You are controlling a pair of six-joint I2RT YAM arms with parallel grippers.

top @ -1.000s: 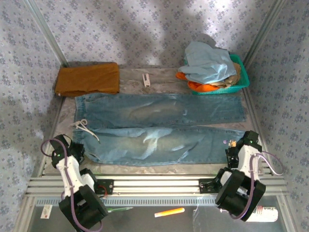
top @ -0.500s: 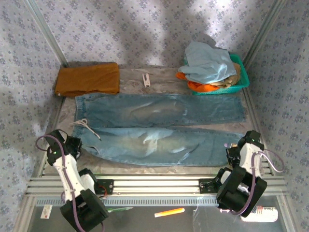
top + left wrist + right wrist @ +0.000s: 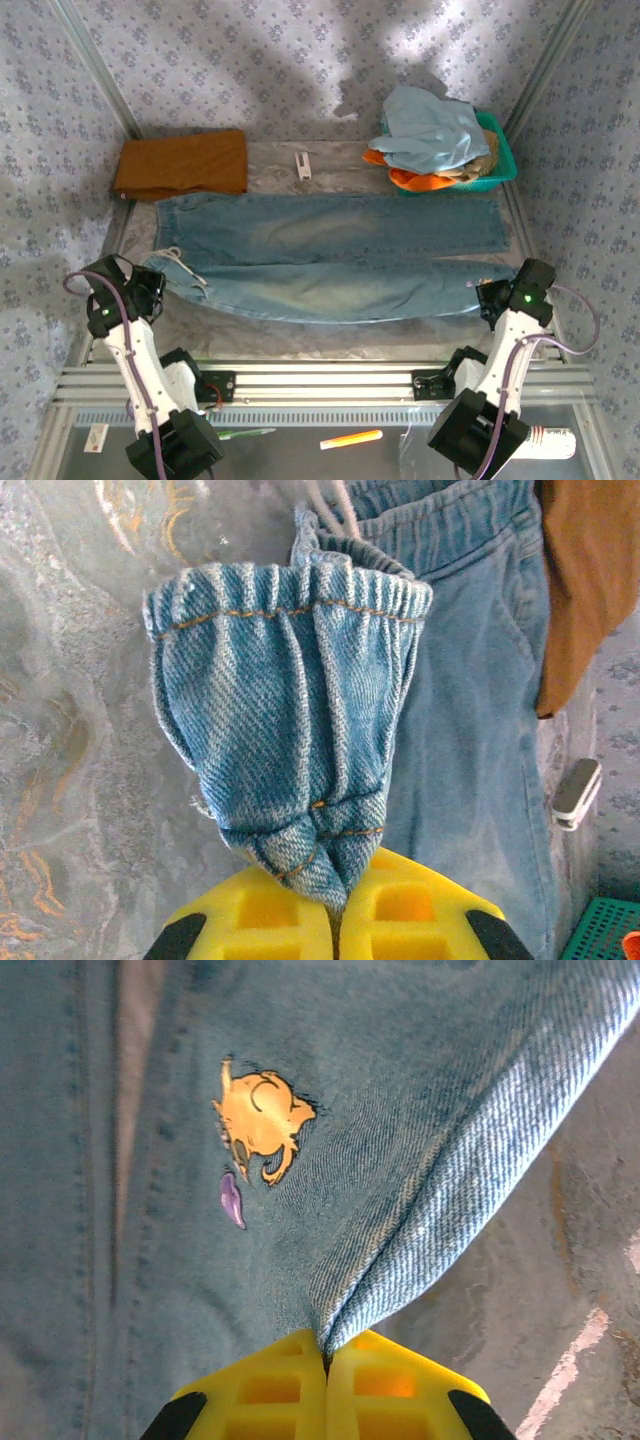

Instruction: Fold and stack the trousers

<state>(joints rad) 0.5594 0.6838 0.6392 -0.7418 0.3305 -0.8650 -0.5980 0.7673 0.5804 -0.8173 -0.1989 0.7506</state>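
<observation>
Desk [image 3: 260,335]: marbled top, walled in on three sides.

The trousers [image 3: 330,230] are the largest thing we see. They lie lengthwise across the middle of the desk, waistband toward the left edge and hems toward the right edge. The far leg lies flat. The near leg is drawn into a narrow band, pinched at both ends and sagging toward the near edge between them.

Mustard-brown folded cloth [image 3: 182,163]: far left corner, just beyond the waistband.

Green basket [image 3: 505,165]: far right corner, with a pale blue garment [image 3: 430,130] heaped over it.

Left gripper [image 3: 150,285]: clenched on the near corner of the waistband. From its wrist camera we see the gathered denim [image 3: 290,710] fanning out from the closed yellow fingers [image 3: 400,910].

Right gripper [image 3: 490,295]: clenched on the near leg's hem end. From its wrist camera a fold of denim [image 3: 330,1080] runs straight into the shut fingers [image 3: 390,1380].

White drawstring [image 3: 180,262]: trailing off the waistband near the left gripper.

Small white piece [image 3: 303,165]: near the far edge, between cloth and basket; we cannot tell what it is.

Orange embroidered patch [image 3: 260,1120]: on the denim just beyond the right gripper.
</observation>
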